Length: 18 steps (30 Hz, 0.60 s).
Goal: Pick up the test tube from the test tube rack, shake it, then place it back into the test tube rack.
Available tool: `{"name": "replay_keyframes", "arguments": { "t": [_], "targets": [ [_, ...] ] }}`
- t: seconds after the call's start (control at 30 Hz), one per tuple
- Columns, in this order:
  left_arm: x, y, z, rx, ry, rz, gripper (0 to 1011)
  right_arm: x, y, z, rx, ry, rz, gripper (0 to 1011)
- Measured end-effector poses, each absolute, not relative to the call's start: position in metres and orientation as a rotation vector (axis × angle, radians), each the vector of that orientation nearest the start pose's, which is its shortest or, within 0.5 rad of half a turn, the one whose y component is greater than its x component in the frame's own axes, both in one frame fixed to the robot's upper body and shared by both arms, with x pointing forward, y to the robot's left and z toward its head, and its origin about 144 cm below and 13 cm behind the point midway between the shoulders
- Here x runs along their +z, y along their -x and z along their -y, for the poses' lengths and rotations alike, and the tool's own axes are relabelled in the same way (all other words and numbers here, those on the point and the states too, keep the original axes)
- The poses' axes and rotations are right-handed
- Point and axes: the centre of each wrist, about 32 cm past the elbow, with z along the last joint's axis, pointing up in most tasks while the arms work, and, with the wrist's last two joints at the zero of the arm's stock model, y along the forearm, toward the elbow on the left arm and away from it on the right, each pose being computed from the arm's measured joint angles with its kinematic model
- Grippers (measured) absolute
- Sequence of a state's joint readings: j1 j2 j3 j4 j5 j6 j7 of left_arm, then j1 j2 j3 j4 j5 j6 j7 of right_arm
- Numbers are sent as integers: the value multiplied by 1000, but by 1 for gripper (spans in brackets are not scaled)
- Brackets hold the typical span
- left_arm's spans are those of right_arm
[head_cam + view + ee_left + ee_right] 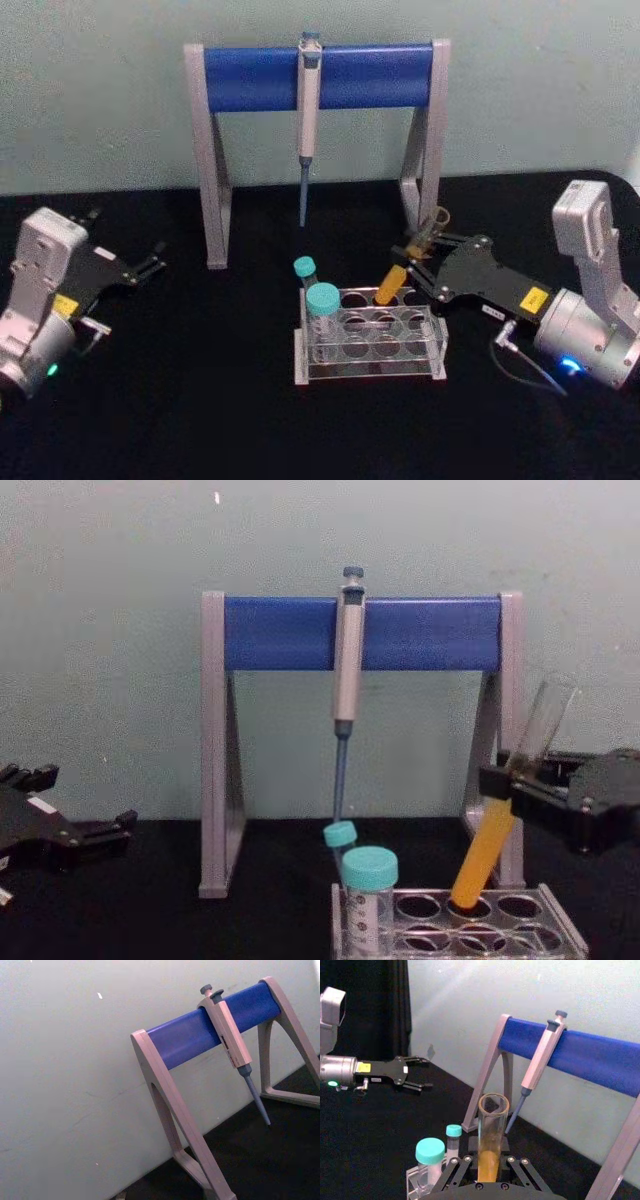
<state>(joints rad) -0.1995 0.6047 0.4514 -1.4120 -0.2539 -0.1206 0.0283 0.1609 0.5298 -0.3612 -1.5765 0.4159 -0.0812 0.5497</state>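
on your left, the left gripper [150,267] sits low over the black table [200,400], well apart from the work. its jaws are apart and hold nothing; it has no job here, so it's best kept out of the way.

behind the middle stands the grey-and-blue pipette stand [250,78], with a pipette [309,110] hanging tip-down from its bar. in front of it sits the clear test tube rack [370,376]. at the rack's left end two teal-capped tubes stand upright, the wider capped tube [323,312] in front and the smaller capped tube [305,270] behind it.

the test tube [390,284] is to their right. its round bottom is at the mouth of a back-row hole and its open top leans away toward the right. the chest view shows yellow-orange liquid filling its lower part.

the right gripper [413,262] reaches in from the right with its jaws clamped on the tube about at the top of the liquid. that grip keeps the open mouth up and the gripper above the rack's top plate.

given the lean, i judge the tube is neither seated nor free, and you can't tell from here whether it is leaving the rack or going back. if you're seating it, bring it upright first, or the bottom may catch the hole's rim.
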Motion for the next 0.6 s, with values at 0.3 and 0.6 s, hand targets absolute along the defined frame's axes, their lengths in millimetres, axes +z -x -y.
{"name": "replay_keyframes", "arguments": {
  "t": [0.3, 0.6],
  "targets": [
    [1140, -489, -310, 1248, -304, 285, 1001, 1190, -481, 279, -699, 71, 140, 224],
    [1140, -489, -310, 1248, -305, 285, 1001, 1190, -480, 279, -701, 72, 138, 224]
  ]
}}
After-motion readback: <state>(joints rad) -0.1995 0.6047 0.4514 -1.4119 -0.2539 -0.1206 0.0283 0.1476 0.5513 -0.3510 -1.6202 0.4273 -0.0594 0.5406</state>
